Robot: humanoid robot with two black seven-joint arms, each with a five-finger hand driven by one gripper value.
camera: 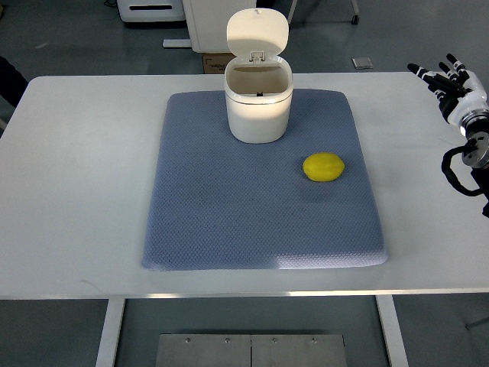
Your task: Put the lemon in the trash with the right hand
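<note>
— Lying on the blue mat (229,222), is that the lemon (324,167)?

— Yes, yellow, resting alone on the mat's right part, well to the left of the right hand (453,84) and a little nearer the camera than it. Nothing touches it.

— And the hand itself?

— It hovers over the counter's (76,191) far right edge, fingers (428,75) spread and pointing up-left, holding nothing. Its arm comes in from the right edge of the picture, with black cabling at the wrist.

— Where is the trash can (258,103)?

— Farther left from the hand than the lemon, standing upright at the back of the mat. It is white, its lid (257,32) flipped up, the opening bare.

— What about the surface?

— A white counter, the quilted mat laid across its middle. Beyond it lies a grey floor with white furniture and a cardboard box (212,63) behind the can. Below the near edge, a metal plate (250,350) shows between the counter's legs.
</note>
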